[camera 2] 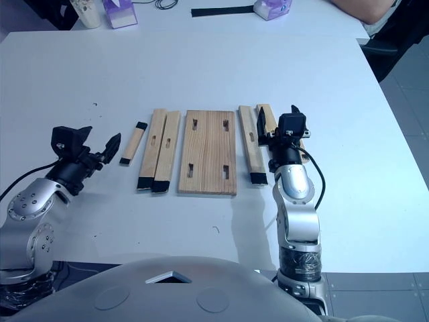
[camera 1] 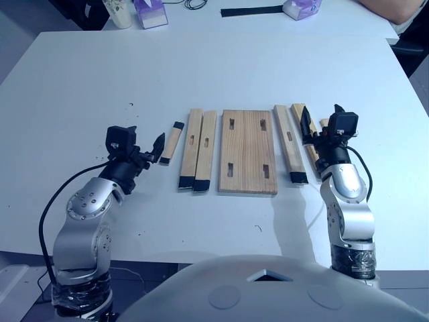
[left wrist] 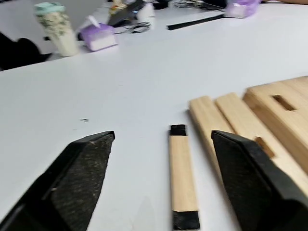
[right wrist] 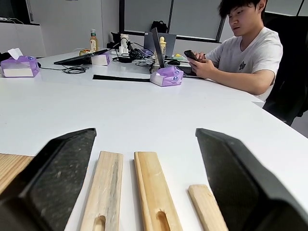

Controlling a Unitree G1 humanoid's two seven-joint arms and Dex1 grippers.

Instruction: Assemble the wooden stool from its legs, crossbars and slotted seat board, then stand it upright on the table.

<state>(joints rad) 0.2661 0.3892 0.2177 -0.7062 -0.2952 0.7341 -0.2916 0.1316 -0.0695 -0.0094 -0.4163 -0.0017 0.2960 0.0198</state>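
- Well, my left gripper (left wrist: 163,137), spread apart, faces the short crossbar (left wrist: 183,178); it looks light, stiff and smooth, so I would pinch its bare middle.
- My right gripper (right wrist: 144,130) is apart too.

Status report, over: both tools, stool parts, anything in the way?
Left tool open, empty, near short crossbar. Right tool open, empty, above right legs. Seat board flat, nothing joined. Nothing blocks them.

Bright, even light; soft faint shadows on the table (camera 1: 80,80)

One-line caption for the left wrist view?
Open left hand framing a short crossbar on the table, two legs and the seat board beside it.
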